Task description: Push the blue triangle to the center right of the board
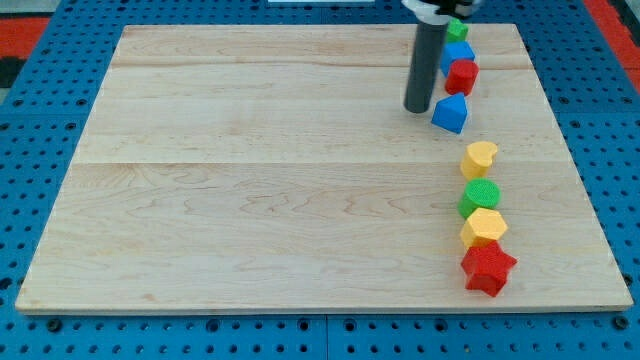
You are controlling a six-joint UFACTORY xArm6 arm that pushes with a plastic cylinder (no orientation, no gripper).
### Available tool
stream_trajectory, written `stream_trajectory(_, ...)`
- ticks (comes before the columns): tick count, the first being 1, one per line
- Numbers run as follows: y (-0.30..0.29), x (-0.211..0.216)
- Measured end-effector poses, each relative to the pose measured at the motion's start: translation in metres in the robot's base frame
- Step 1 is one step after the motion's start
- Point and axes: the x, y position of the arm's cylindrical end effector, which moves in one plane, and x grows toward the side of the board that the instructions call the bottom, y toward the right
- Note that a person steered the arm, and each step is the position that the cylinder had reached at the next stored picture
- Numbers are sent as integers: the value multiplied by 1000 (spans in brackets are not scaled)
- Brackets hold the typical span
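The blue triangle (451, 113) lies on the wooden board (250, 180) at the upper right. My tip (417, 109) rests on the board just to the left of it, almost touching its left side. Above the triangle stand a red block (462, 75), a blue block (457, 53) partly hidden behind the rod, and a green block (457, 29) near the board's top edge.
Below the triangle a column runs down the right side: a yellow block (479, 158), a green round block (479, 197), a yellow hexagon block (484, 227) and a red star (487, 268). A blue pegboard (40, 120) surrounds the board.
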Motion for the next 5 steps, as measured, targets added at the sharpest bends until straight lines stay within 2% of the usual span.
stream_trajectory(1, 6, 16)
stream_trajectory(5, 38, 16)
